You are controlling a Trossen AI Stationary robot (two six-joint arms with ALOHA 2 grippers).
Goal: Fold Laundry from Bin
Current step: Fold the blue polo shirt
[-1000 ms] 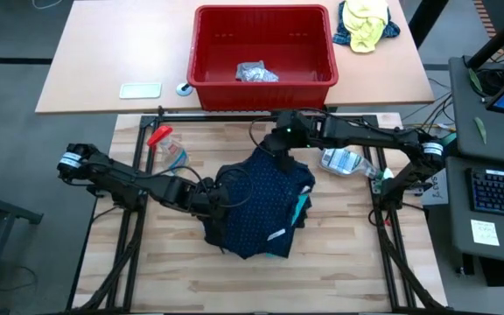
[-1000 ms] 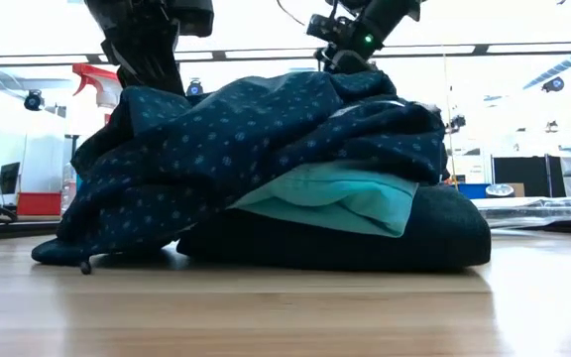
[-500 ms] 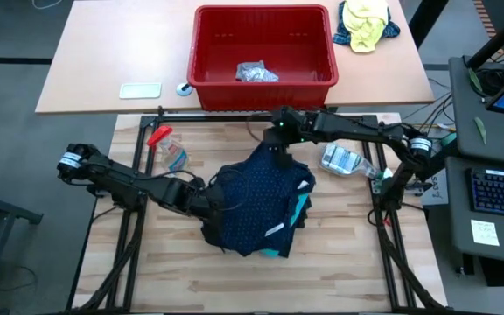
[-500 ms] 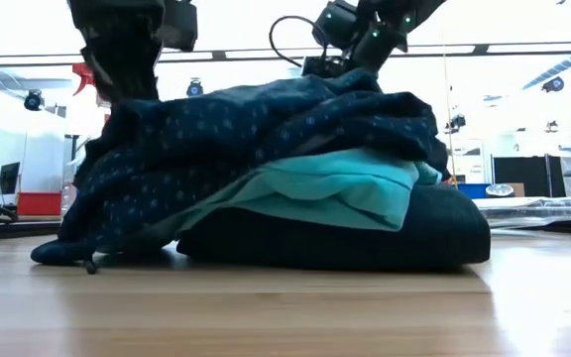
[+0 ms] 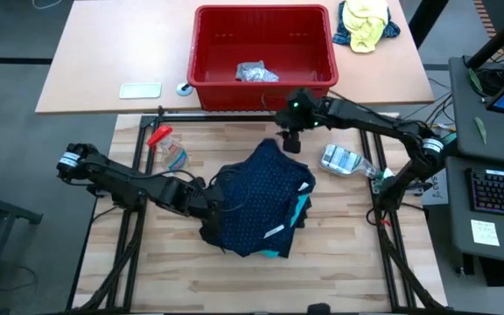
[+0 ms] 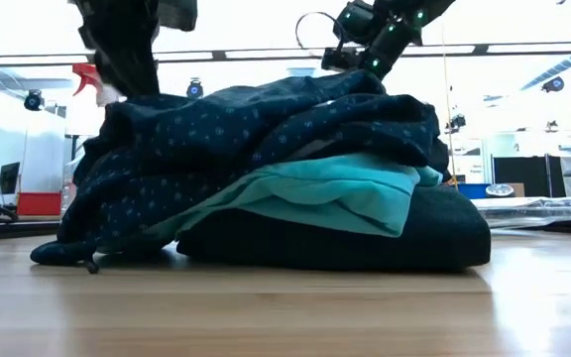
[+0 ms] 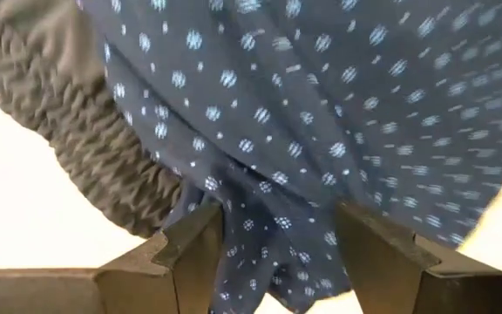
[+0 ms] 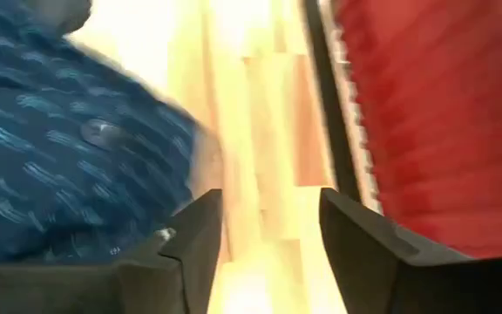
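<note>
Laundry [image 5: 261, 206] lies heaped at the middle of the wooden surface [image 5: 147, 271]: a navy dotted shirt [image 6: 246, 139] on top, a turquoise garment [image 6: 350, 193] beneath it, and a dark garment [image 6: 444, 233] at the bottom touching the wood. Left gripper [image 5: 206, 203] sits low at the heap's left side; in the left wrist view its jaws stand partly open with a fold of the navy shirt [image 7: 321, 131] lying between the fingers [image 7: 190, 257], which do not visibly pinch it. A ribbed dark grey cuff [image 7: 77, 148] shows beside that fold. Right gripper [image 5: 289, 140] hangs above the surface just beyond the heap's far edge, between the heap and the bin [image 5: 263, 54]; in the right wrist view its jaws are apart with only bare wood between the fingers [image 8: 194, 235], the navy shirt [image 8: 68, 157] to one side and the red bin wall [image 8: 443, 122] to the other. Bin stands on a separate tan surface [image 5: 103, 52] past the far edge of the wooden one, with a small light grey piece [image 5: 255, 73] on its floor. Spray bottle [image 5: 164, 144] stands near the far left corner of the wooden surface, and a clear plastic bottle [image 5: 346, 161] lies toward the right edge. Yellow-and-blue cloth [image 5: 366, 22] lies at the tan surface's far right corner.
</note>
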